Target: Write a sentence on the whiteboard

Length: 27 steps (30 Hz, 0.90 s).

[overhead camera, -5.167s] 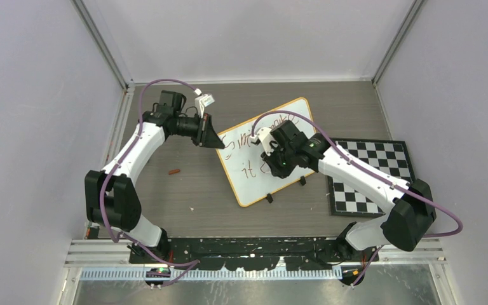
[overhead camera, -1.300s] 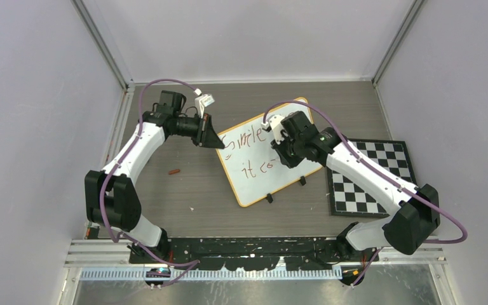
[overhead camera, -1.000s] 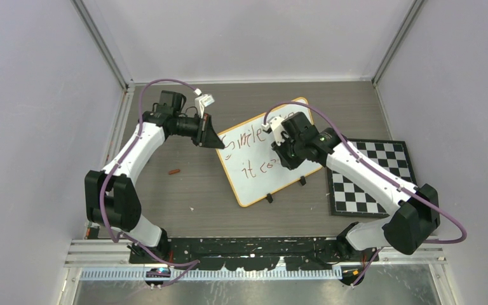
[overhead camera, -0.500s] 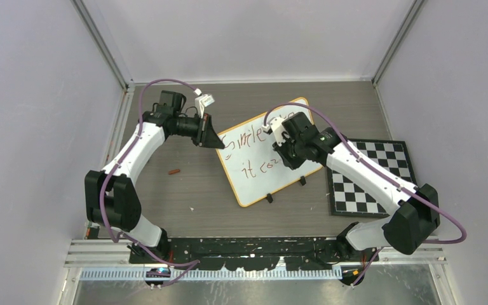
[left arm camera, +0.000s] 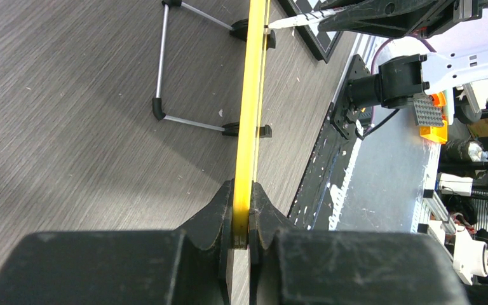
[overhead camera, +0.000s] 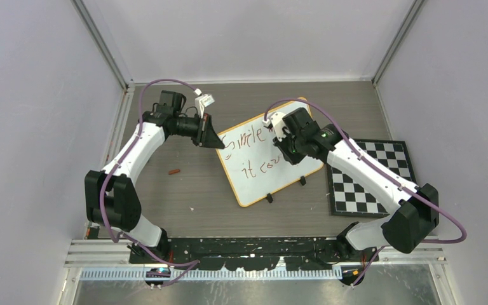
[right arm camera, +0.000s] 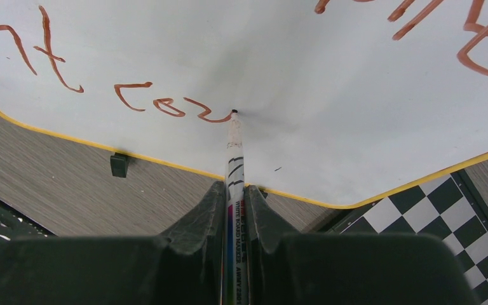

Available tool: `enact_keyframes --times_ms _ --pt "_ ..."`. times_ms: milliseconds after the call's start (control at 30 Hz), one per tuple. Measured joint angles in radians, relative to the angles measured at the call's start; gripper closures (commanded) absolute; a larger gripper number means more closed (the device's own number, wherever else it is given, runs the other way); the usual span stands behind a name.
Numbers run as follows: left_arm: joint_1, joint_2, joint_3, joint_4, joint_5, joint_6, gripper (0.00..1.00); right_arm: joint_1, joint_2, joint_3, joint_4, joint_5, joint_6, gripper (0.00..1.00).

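Observation:
The whiteboard (overhead camera: 260,181) stands propped in the middle of the table, its yellow rim (left arm camera: 252,114) edge-on in the left wrist view. My left gripper (overhead camera: 215,142) is shut on the board's left edge, its tips (left arm camera: 241,197) pinching the rim. My right gripper (overhead camera: 290,154) is shut on a white marker (right arm camera: 234,146), whose tip touches the board face (right arm camera: 330,114). The red-brown sentence (overhead camera: 254,152) reads "Smile" above "it cou"; the last strokes (right arm camera: 178,105) end at the marker tip. The right arm hides part of the top line.
A black-and-white checkered mat (overhead camera: 372,175) lies right of the board, also at the lower right of the right wrist view (right arm camera: 457,222). A small red-brown cap (overhead camera: 175,170) lies on the table to the left. The board's wire stand (left arm camera: 178,70) shows behind it.
The right gripper has moved rightward along the second line with the marker, adding letters after "it". The left gripper and board have not moved.

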Motion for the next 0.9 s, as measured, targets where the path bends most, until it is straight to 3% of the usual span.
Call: enact_keyframes --times_ms 467,900 --pt "0.0 0.0 0.0 0.0 0.0 -0.001 1.0 0.0 -0.001 -0.06 -0.019 -0.012 0.01 1.0" --pt "0.0 0.0 0.0 0.0 0.0 0.002 1.0 -0.002 -0.008 -0.008 -0.035 -0.003 -0.001 1.0"
